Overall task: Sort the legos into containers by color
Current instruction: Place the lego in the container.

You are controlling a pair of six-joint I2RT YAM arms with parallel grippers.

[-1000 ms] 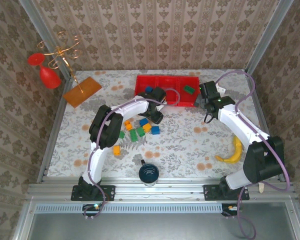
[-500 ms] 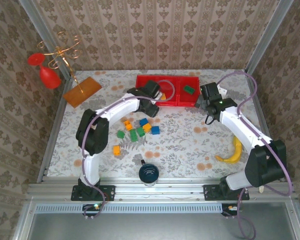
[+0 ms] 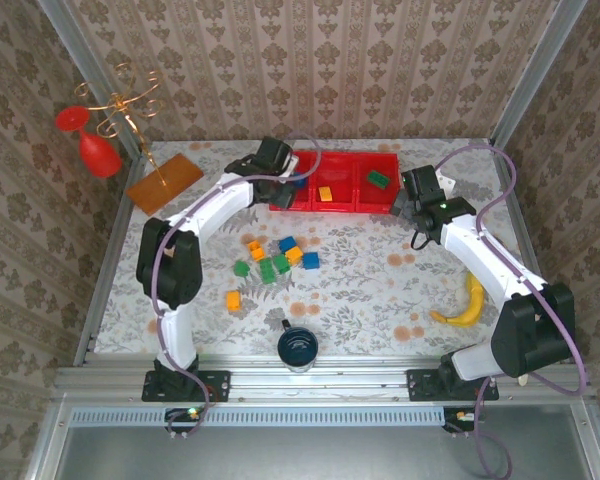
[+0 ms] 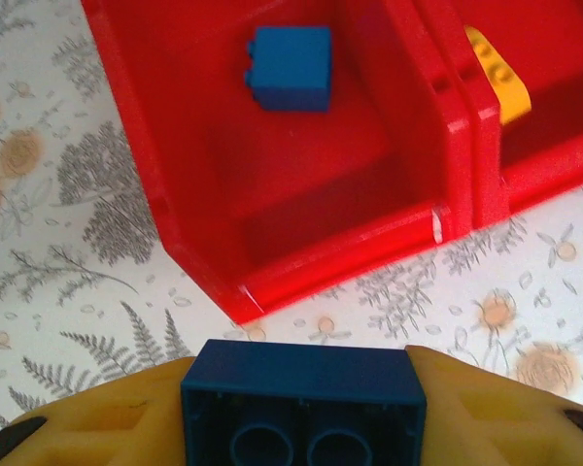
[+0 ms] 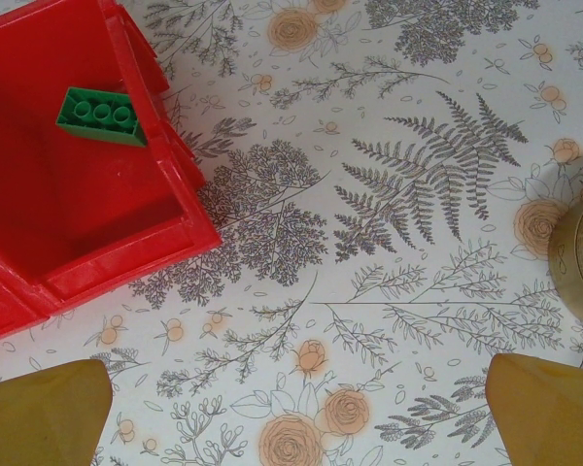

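My left gripper (image 4: 304, 413) is shut on a blue lego (image 4: 304, 393), held studs-down well above the table in front of a corner of the red tray (image 4: 301, 282). From above, this gripper (image 3: 284, 197) hangs at the front left corner of the containers (image 3: 342, 207). The left compartment holds a blue lego (image 4: 290, 68), the middle an orange one (image 3: 325, 193), the right a green one (image 5: 101, 116). Several loose legos (image 3: 280, 262) in blue, orange and green lie mid-table. My right gripper (image 5: 296, 427) is open over bare cloth beside the tray's right end (image 3: 412, 205).
A banana (image 3: 466, 305) lies at the right, a dark blue cup (image 3: 298, 347) at the near edge, an orange board (image 3: 165, 182) with a wire stand at the back left. A tape roll (image 5: 578, 254) sits right of my right gripper.
My left arm has swung back and to the left from the loose pile to the tray's left end, carrying the blue lego. The right arm has barely moved.
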